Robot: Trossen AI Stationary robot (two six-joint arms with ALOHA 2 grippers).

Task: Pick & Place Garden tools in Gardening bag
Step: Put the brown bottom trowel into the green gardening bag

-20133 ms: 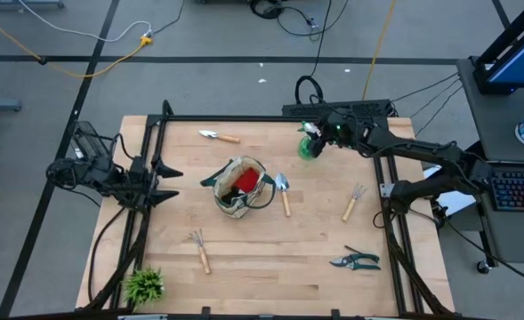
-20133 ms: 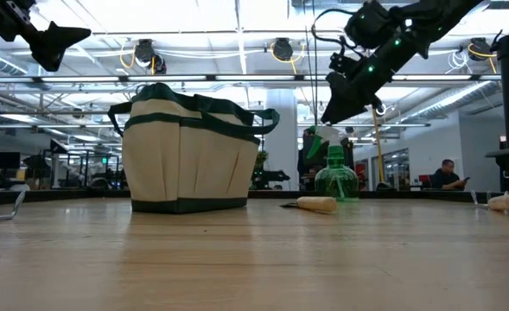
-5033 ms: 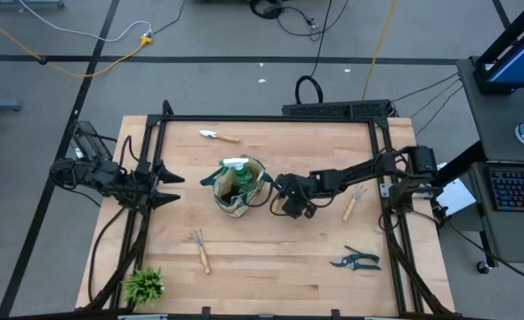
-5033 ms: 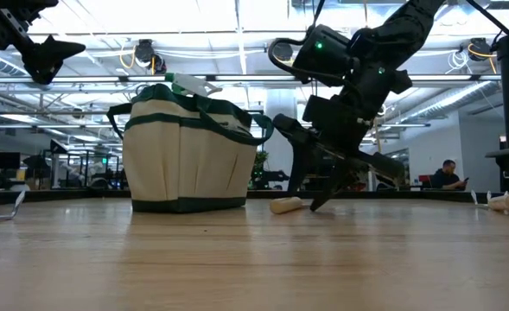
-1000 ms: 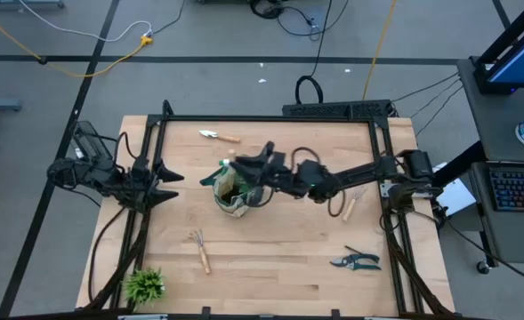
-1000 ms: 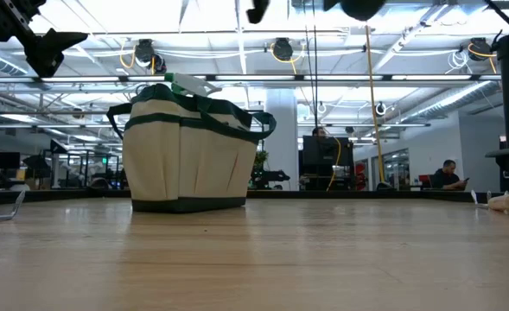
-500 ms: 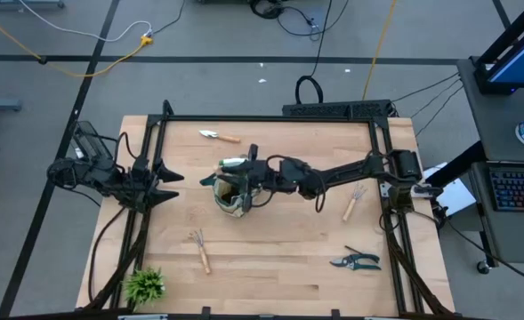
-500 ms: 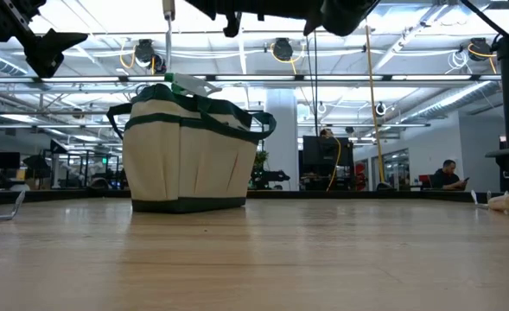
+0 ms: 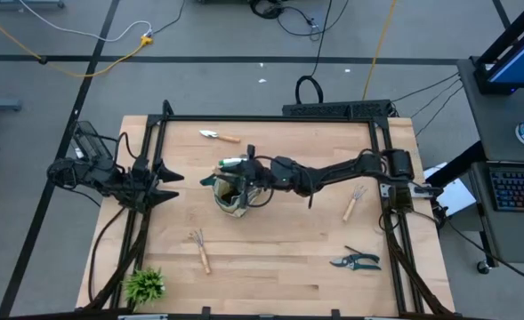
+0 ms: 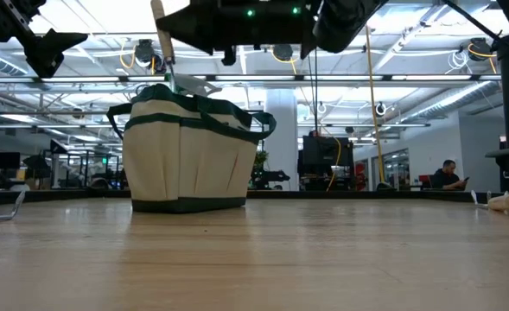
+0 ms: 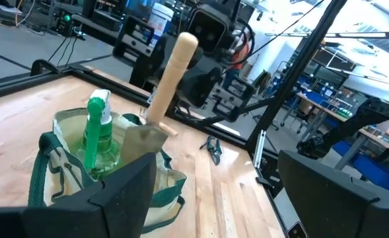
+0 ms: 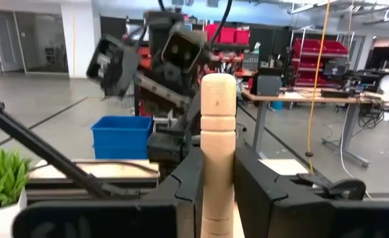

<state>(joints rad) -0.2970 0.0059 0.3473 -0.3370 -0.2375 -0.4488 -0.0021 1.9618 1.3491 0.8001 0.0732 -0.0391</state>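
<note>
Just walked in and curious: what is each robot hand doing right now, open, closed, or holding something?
Left hand: open, holding nothing, at the table's left edge.
Right hand: closed on a wooden-handled trowel, above the gardening bag.

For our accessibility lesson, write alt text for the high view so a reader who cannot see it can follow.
Seen from above, the right gripper holds a trowel over the bag mid-table. A second trowel, two rakes, shears and a plant lie around it; the left gripper waits at the left edge.
</note>
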